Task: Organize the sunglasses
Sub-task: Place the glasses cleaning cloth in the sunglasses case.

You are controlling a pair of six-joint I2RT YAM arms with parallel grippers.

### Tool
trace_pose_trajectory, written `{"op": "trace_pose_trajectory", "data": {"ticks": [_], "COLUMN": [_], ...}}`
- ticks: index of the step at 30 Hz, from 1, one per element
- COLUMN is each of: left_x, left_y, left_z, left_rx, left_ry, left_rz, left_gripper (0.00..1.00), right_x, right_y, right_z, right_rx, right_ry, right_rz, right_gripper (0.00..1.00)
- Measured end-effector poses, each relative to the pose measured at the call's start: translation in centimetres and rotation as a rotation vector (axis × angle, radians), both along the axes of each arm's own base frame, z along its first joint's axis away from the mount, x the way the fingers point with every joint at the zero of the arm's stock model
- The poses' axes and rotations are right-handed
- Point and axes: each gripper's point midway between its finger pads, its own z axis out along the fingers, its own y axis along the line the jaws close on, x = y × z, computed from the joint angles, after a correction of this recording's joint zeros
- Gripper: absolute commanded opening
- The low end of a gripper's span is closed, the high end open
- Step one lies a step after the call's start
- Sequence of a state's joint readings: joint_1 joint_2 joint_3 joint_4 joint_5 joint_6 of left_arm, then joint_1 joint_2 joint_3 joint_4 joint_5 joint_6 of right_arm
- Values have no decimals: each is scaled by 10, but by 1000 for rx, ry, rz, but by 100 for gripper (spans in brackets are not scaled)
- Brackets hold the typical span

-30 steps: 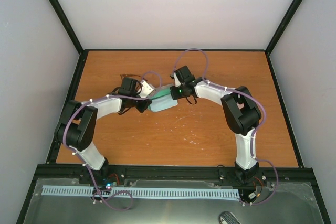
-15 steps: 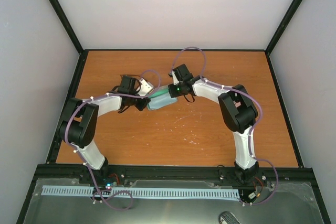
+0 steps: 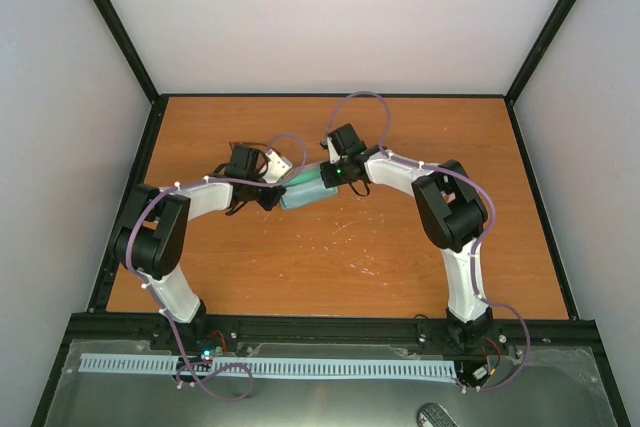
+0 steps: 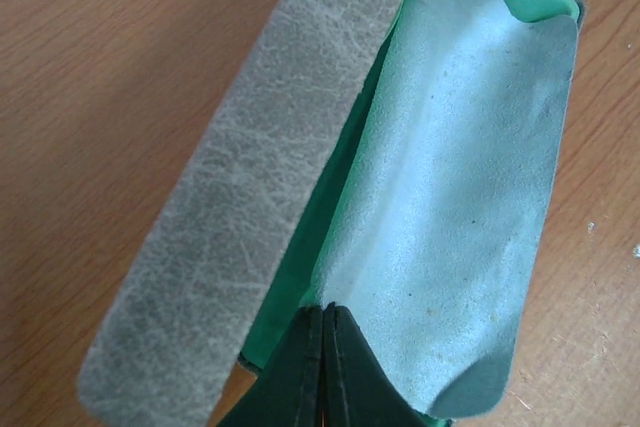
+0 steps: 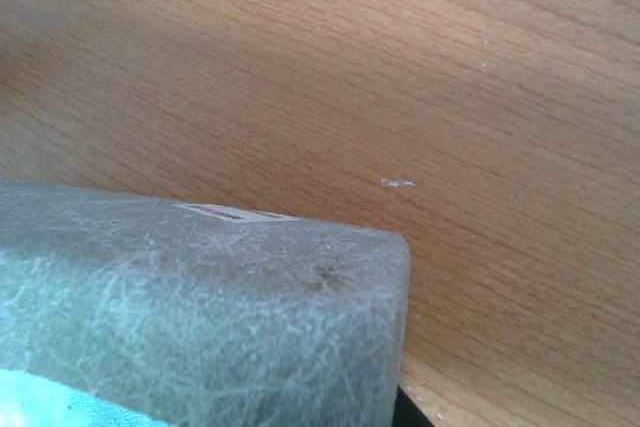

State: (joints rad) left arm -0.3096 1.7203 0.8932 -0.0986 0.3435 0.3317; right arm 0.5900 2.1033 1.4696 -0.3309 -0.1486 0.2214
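Leftward by a little, the right arm's wrist and elbow have drifted since a second ago, and the grey case (image 3: 305,190) between the two arms now looks narrower, its far end turned toward 1 o'clock. It sits over the middle of the table (image 3: 400,257), with both wrists crowding it from 8 and 2 o'clock and hiding its ends from above.

The left wrist camera looks inside. The lid (image 4: 250,177) stands open along the 10 o'clock side, and a light blue cloth (image 4: 460,197) lies flat over the green lining (image 4: 335,227). The left gripper (image 4: 322,372) has its fingers pressed together on the case's near end rim. The right gripper (image 3: 335,173) pinches the far end. Its own camera shows just the case's grey outer wall, a patch of light blue and bare wood.

From above, the dark brown sunglasses (image 3: 240,145) show as a thin wire outline on the table at 10 o'clock from the case, just beyond the left wrist. I cannot make out the red-orange pair.
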Motion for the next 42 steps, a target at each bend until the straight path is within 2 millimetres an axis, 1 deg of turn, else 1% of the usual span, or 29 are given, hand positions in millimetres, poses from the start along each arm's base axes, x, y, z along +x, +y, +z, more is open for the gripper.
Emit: {"op": "trace_pose_trajectory", "data": {"ticks": [15,22,26,28,30,32,36,39,41,42], "left_x": [7,11,10,9,7,6,4,4,3,3], "left_y": [2,3,4,5,5,6,6,7,7,7], "left_z": [-6,-4,-7,-9,-10,-11,-12,-8,-4,-2], "left_rx": [14,20,25,28,29,30,29,27,24,23], "left_ry": [-12,-34,-33,-31,-27,-24,-24,-33,-41,-46], "left_rz": [13,22,25,27,27,27,26,28,28,29], "left_gripper": [2,3,8,14,20,27,33,34,37,38], "right_x": [3,5,2,-1,-2,-3,-4,-5,-6,-7], "right_y": [2,5,8,9,10,10,10,10,9,8], "right_z": [-2,-1,-7,-12,-14,-15,-17,-18,-18,-18], "right_rx": [7,8,1,-6,-9,-11,-19,-26,-33,-39], "right_ry": [-5,-21,-15,-6,-4,-1,-4,-9,-15,-20], "right_rz": [-2,-4,3,5,7,6,4,1,-2,-5], "right_gripper": [3,3,6,10,13,17,24,28,29,32]}}
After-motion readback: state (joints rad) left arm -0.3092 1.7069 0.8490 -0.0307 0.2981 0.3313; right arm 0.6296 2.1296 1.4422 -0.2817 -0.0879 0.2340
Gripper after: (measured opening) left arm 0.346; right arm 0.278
